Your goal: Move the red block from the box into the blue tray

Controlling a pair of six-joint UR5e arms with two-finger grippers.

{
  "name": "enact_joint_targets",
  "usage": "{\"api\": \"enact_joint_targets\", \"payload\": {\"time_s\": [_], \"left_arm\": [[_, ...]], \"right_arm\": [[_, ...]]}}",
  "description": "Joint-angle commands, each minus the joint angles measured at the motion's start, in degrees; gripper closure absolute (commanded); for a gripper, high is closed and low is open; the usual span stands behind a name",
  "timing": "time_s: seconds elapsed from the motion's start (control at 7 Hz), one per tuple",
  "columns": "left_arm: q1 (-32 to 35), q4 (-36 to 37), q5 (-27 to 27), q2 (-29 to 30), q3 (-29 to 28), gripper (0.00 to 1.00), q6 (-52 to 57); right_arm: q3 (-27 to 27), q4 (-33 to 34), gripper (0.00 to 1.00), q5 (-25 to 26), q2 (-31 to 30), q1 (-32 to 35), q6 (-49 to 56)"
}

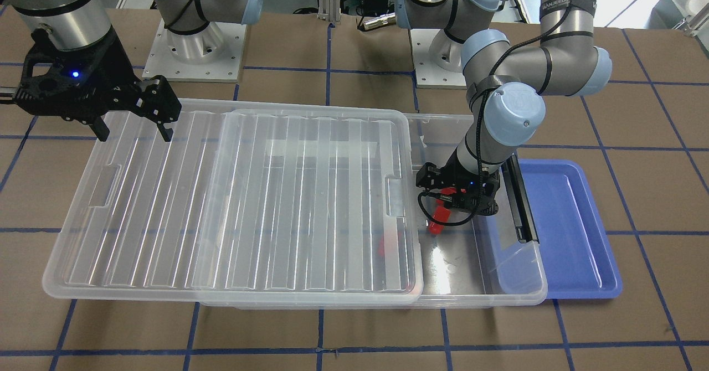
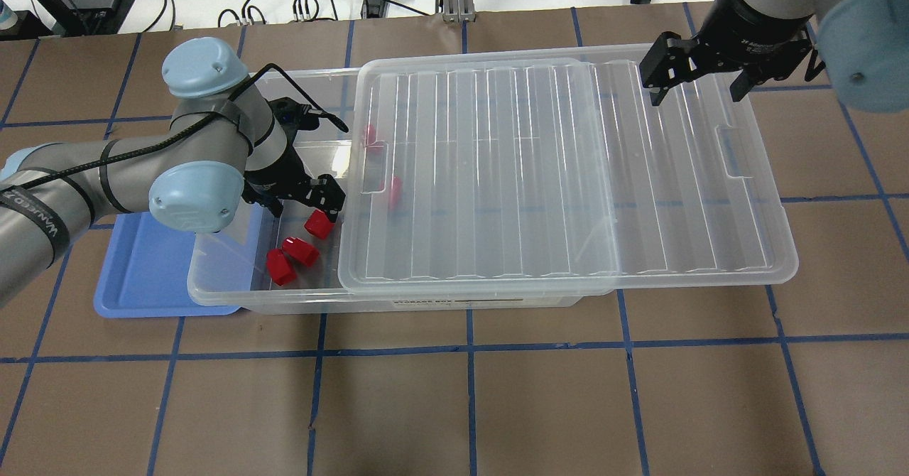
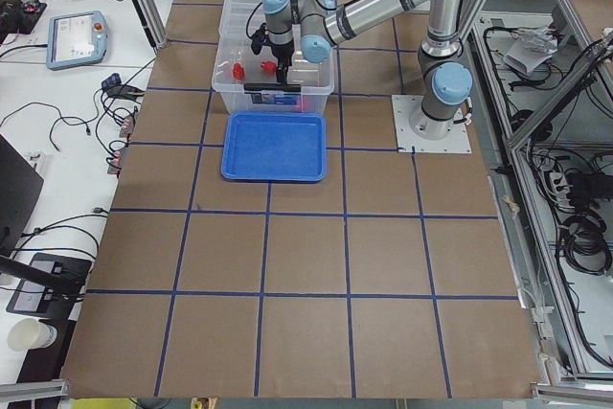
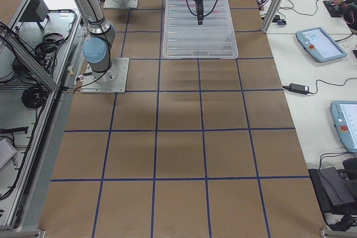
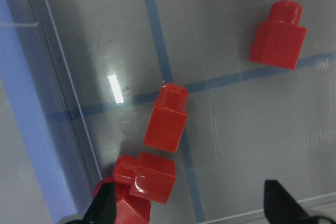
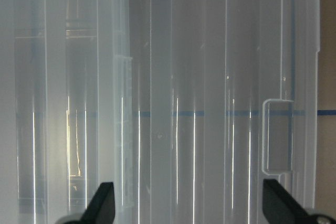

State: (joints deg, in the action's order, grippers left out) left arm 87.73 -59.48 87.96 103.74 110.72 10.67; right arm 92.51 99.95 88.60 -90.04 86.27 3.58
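Note:
The clear box point(image 2: 234, 293) has its ribbed lid point(image 2: 568, 177) slid aside, so its left end is uncovered. Three red blocks point(image 2: 319, 225) point(image 2: 300, 250) point(image 2: 279, 266) lie on the uncovered floor; two more show faintly under the lid point(image 2: 395, 190). My left gripper point(image 2: 302, 204) hangs open and empty inside the uncovered end, just above the blocks. In the left wrist view two red blocks lie ahead of the open gripper point(image 5: 191, 205), and two lie by the left fingertip point(image 5: 105, 203). The blue tray point(image 2: 142, 277) lies against the box's left end. My right gripper point(image 2: 699, 85) is open above the lid's far right corner.
The lid overhangs the box to the right and covers most of it point(image 1: 221, 194). A black latch point(image 1: 520, 199) sits on the box's short wall beside the tray point(image 1: 576, 232). Both arm bases point(image 1: 194, 44) stand on my side of the box.

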Motion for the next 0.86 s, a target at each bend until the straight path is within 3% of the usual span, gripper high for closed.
{"api": "enact_joint_targets", "payload": {"time_s": [0.0,0.71], "left_arm": [[-0.54,2.44,0.02,1.98,1.16,0.00,-0.21],[-0.10,9.47,0.55,7.26,1.60,0.08,0.06]], "right_arm": [[-2.67,-4.47,0.00,-0.53,0.56,0.04,-0.33],[-2.42,-4.68,0.00,0.00,0.65,0.04,-0.24]]}}
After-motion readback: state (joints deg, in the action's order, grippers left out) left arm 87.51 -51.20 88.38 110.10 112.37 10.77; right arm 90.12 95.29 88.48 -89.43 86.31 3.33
